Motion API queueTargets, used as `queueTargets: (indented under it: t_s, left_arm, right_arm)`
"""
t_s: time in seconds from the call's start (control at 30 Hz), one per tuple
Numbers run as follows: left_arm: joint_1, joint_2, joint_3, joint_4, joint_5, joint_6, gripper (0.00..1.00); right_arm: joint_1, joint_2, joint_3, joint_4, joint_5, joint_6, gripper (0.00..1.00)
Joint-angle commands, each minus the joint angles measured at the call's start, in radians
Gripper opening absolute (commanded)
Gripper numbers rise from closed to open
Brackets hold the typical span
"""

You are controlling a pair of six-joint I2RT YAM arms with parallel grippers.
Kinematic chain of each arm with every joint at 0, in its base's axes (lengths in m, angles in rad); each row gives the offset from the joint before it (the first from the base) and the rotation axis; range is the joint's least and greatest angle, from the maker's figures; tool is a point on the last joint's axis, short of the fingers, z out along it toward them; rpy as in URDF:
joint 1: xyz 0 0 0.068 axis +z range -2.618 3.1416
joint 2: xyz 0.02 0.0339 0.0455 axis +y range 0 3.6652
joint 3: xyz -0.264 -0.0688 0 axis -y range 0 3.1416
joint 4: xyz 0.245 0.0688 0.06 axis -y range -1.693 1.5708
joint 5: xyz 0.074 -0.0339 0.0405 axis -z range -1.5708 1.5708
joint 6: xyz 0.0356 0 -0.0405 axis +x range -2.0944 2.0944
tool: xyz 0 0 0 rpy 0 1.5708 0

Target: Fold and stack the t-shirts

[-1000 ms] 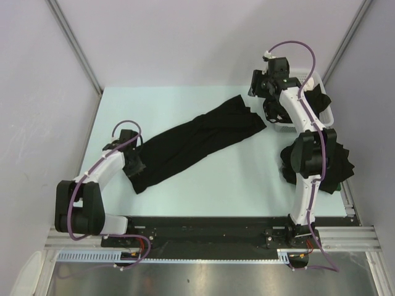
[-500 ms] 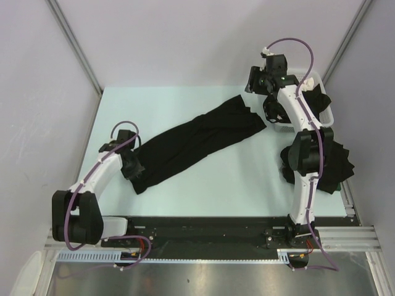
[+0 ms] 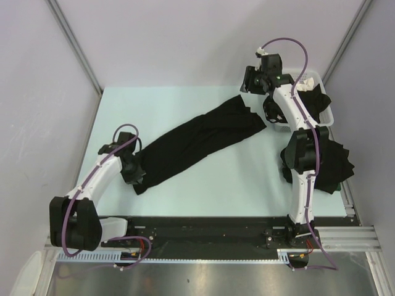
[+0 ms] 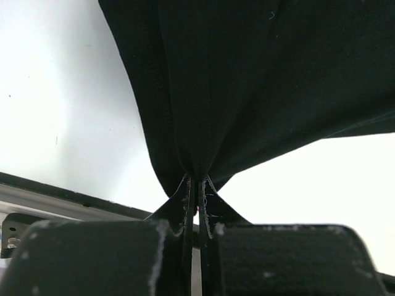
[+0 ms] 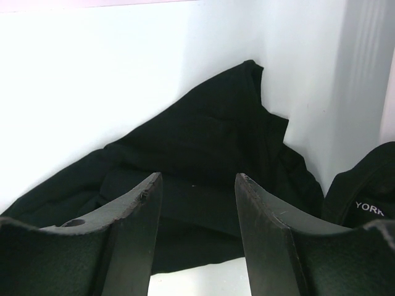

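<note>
T-shirt (image 3: 197, 139), black, lies stretched in a long diagonal band across the counter (image 3: 185, 98), from near left to far right. From above, the left tool (image 3: 133, 174) sits at its near-left end. The right tool (image 3: 248, 83) hangs near its far end, beside a white basket (image 3: 315, 75) holding more black cloth (image 3: 318, 98). Another black heap (image 3: 338, 161) lies at the counter's right edge.

Left wrist view: the jaws are pinched tight on a gathered fold of the t-shirt.

Right wrist view: the fingers stand apart with nothing between them, over the t-shirt's far end.
</note>
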Motion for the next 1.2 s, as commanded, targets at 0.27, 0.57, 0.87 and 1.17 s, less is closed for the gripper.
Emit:
queueTargets:
  t_s: [0.27, 0.57, 0.87, 1.17]
  left_arm:
    - [-0.013, 0.040, -0.032, 0.004, 0.007, -0.049, 0.21]
    - [-0.015, 0.083, 0.025, 0.024, -0.007, -0.060, 0.41]
    - [-0.016, 0.121, -0.007, 0.042, -0.015, -0.060, 0.42]
    - [-0.016, 0.164, 0.010, -0.005, -0.072, -0.090, 0.52]
  right_arm:
    - [-0.028, -0.015, 0.024, 0.013, -0.026, 0.007, 0.56]
    - [-0.059, -0.035, -0.004, 0.020, -0.043, 0.014, 0.57]
    - [-0.068, -0.039, -0.013, 0.018, -0.042, 0.007, 0.57]
    - [-0.079, -0.029, -0.012, 0.023, -0.051, 0.011, 0.57]
